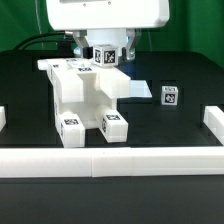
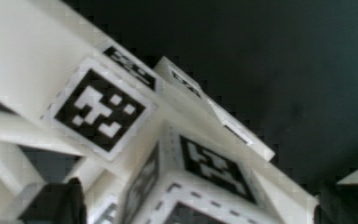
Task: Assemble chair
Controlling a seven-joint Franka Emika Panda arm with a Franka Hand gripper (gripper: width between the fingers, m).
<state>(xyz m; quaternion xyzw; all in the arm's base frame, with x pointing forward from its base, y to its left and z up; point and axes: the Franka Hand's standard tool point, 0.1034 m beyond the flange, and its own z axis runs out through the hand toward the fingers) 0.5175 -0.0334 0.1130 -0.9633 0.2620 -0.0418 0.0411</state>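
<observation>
Reading the exterior view from its left, the low white border wall [image 1: 40, 160] runs along the near edge of the black table [image 1: 25, 85]. Just behind it, a little left of the middle, stands the chair [image 1: 85, 95], which looks largely built. Several chunky white parts sit joined into one blocky mass, and four bar ends face the camera, the lower two each with a square tag. Above the back of that mass the robot arm [image 1: 105, 15] comes straight down from the top edge. Its gripper [image 1: 105, 55] is vertical and straddles the tagged top block [image 1: 106, 62] of the structure. The wrist view shows tagged white faces of the chair [image 2: 96, 108] at very close range, with the black table top behind and both gripper fingers low in the picture. The jaws are open and do not press on the block. Further towards the exterior view's right, a thin flat white piece [image 1: 138, 90] lies low beside the chair, and I cannot say whether it belongs to it. Well apart from both sits a loose tagged block [image 1: 170, 97], which by my judgement is a part not yet fitted, so most of the assembly seems done with at least this piece left to join.
</observation>
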